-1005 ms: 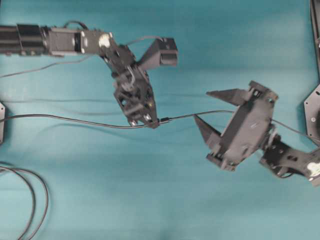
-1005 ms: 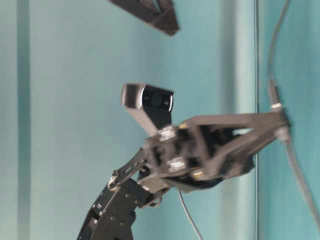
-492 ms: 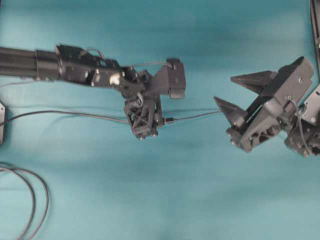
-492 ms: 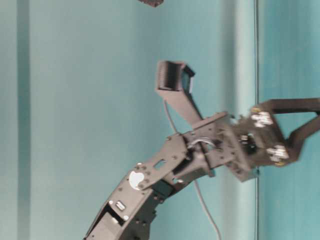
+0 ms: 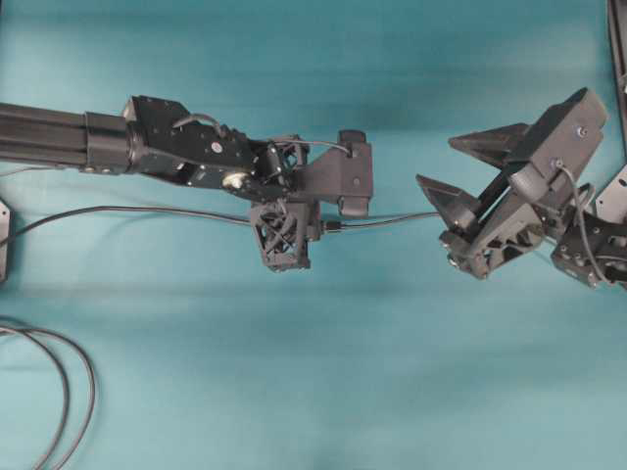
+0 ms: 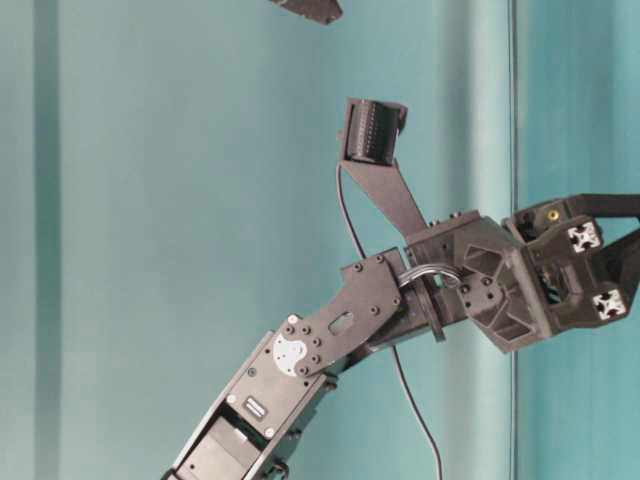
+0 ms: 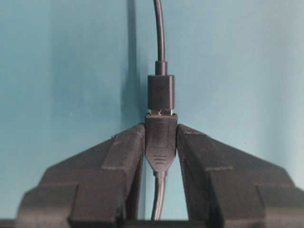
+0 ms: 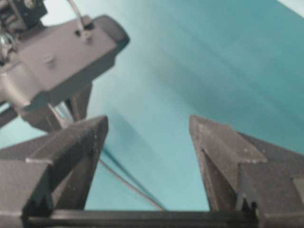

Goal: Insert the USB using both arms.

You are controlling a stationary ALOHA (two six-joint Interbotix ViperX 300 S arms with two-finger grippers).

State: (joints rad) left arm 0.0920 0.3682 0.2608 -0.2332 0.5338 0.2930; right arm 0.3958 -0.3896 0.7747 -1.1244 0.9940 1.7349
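**A:** Our left tool point(image 7: 160, 142) is clamped on the plug point(image 7: 161, 137), whose metal tip looks nearly all the way into the socket point(image 7: 161, 92). The right tool point(image 5: 460, 181), well to the right of the plug, hangs wide open, holding nothing. We'd bring it onto the socket and push straight along the cable point(image 7: 158, 28), no twisting.

**B:** Agreed. Only the left wrist view shows that joint; overhead, the plug point(image 5: 331, 225) is a speck just above the teal worktop point(image 5: 323, 372).
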